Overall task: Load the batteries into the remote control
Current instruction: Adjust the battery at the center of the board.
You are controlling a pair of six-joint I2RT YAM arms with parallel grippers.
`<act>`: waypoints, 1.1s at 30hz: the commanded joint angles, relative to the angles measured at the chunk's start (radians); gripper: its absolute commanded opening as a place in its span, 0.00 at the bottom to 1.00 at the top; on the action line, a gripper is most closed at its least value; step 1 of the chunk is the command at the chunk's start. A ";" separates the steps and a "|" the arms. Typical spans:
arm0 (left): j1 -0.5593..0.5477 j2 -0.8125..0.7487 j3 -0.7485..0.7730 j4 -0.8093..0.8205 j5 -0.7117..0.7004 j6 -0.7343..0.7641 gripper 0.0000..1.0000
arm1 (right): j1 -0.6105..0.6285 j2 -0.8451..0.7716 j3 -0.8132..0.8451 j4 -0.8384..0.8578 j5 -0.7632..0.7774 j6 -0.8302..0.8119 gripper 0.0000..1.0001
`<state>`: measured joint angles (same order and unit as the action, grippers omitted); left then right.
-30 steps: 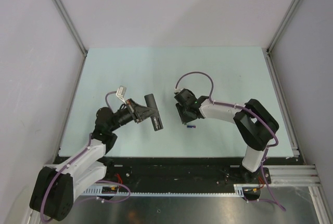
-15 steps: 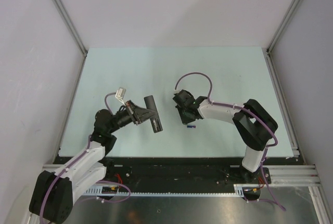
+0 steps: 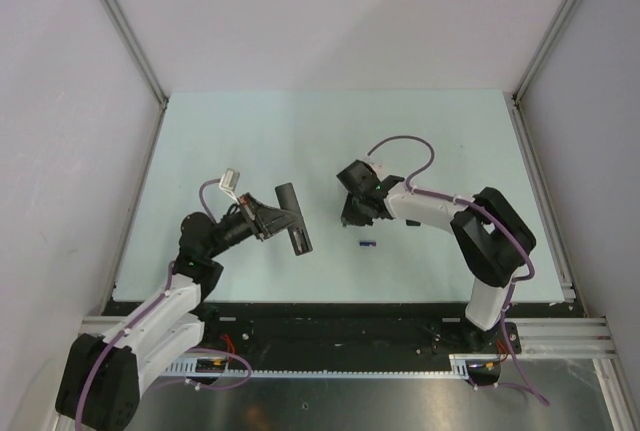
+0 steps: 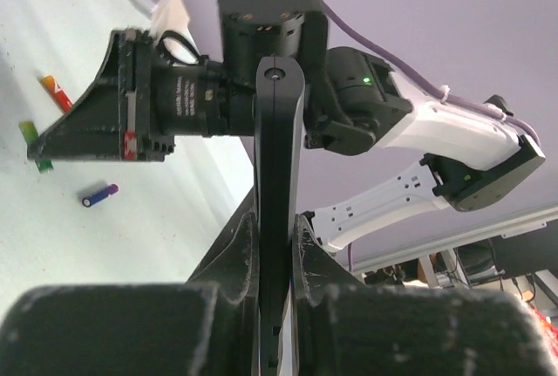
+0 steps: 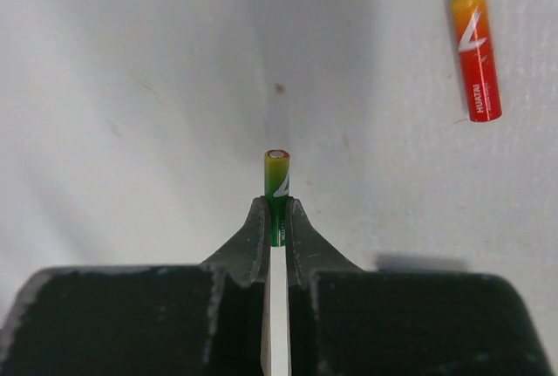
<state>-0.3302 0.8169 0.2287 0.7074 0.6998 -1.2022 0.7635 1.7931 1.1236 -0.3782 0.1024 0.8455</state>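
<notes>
The remote control [image 4: 277, 158], a slim black bar, stands on edge between the jaws of my left gripper [image 4: 277, 229], which is shut on it. From above, the remote control [image 3: 299, 235] hangs over the left middle of the table in my left gripper [image 3: 281, 217]. My right gripper [image 5: 277, 212] is shut on the green battery [image 5: 277, 175], whose yellow end sticks out past the fingertips. A red battery [image 5: 475, 55] lies on the table to its upper right. In the top view my right gripper [image 3: 351, 217] sits mid-table.
A blue-purple battery [image 3: 368, 244] lies on the pale green table [image 3: 450, 141] just in front of my right gripper; it also shows as the blue-purple battery [image 4: 100, 194] in the left wrist view. Grey walls close in the table on three sides.
My right gripper has closed on the green battery and its wrist has turned and moved slightly back, away from the blue-purple battery. The left gripper with the remote has barely moved.
</notes>
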 commanded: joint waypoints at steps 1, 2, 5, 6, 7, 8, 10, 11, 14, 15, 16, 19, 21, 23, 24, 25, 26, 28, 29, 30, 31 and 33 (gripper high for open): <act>0.008 -0.024 0.052 0.030 -0.045 -0.031 0.00 | 0.005 0.029 0.158 -0.089 0.219 0.369 0.00; 0.008 -0.025 0.058 0.030 -0.054 -0.033 0.00 | 0.003 0.043 0.194 -0.126 0.236 0.450 0.00; 0.008 -0.036 0.069 0.030 -0.074 -0.039 0.00 | -0.010 0.084 0.222 -0.197 0.266 0.559 0.00; 0.008 -0.038 0.069 0.030 -0.079 -0.039 0.00 | -0.012 0.097 0.240 -0.205 0.276 0.578 0.00; 0.008 -0.039 0.069 0.030 -0.082 -0.039 0.00 | -0.015 0.110 0.249 -0.220 0.283 0.596 0.00; 0.008 -0.042 0.067 0.030 -0.083 -0.040 0.00 | -0.026 0.136 0.255 -0.237 0.281 0.612 0.00; 0.008 -0.044 0.061 0.030 -0.085 -0.043 0.00 | -0.033 0.158 0.260 -0.258 0.283 0.658 0.00; 0.008 -0.047 0.060 0.029 -0.083 -0.043 0.00 | -0.041 0.178 0.260 -0.286 0.287 0.681 0.00; 0.008 -0.045 0.052 0.030 -0.082 -0.042 0.00 | -0.050 0.199 0.260 -0.318 0.289 0.743 0.00; 0.010 -0.045 0.052 0.029 -0.083 -0.040 0.00 | -0.050 0.209 0.260 -0.318 0.287 0.760 0.00; 0.008 -0.045 0.049 0.029 -0.083 -0.039 0.00 | -0.052 0.213 0.260 -0.318 0.281 0.785 0.00; 0.008 -0.039 0.049 0.030 -0.086 -0.040 0.00 | -0.052 0.224 0.262 -0.300 0.269 0.820 0.00; 0.008 -0.039 0.050 0.030 -0.086 -0.039 0.00 | -0.052 0.232 0.271 -0.294 0.264 0.817 0.00; 0.008 -0.039 0.052 0.030 -0.082 -0.040 0.00 | -0.052 0.241 0.277 -0.298 0.261 0.807 0.00; 0.008 -0.039 0.052 0.029 -0.083 -0.042 0.00 | -0.050 0.242 0.277 -0.303 0.255 0.805 0.00; 0.008 -0.039 0.051 0.029 -0.083 -0.042 0.00 | -0.052 0.246 0.277 -0.307 0.252 0.800 0.00; 0.008 -0.039 0.050 0.027 -0.083 -0.042 0.00 | -0.052 0.249 0.277 -0.318 0.249 0.793 0.03; 0.008 -0.039 0.050 0.029 -0.086 -0.043 0.00 | -0.055 0.252 0.277 -0.323 0.234 0.781 0.11; 0.008 -0.039 0.050 0.029 -0.088 -0.043 0.00 | -0.055 0.250 0.277 -0.330 0.232 0.770 0.13; 0.008 -0.039 0.050 0.027 -0.086 -0.043 0.00 | -0.055 0.250 0.275 -0.334 0.230 0.764 0.18; 0.008 -0.039 0.049 0.026 -0.086 -0.043 0.00 | -0.055 0.250 0.277 -0.338 0.230 0.761 0.20; 0.008 -0.044 0.049 0.027 -0.086 -0.043 0.00 | -0.055 0.246 0.275 -0.347 0.230 0.745 0.27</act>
<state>-0.3294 0.7849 0.2562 0.7006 0.6296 -1.2316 0.7097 2.0041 1.3907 -0.6415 0.3294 1.6070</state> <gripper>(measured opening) 0.116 0.211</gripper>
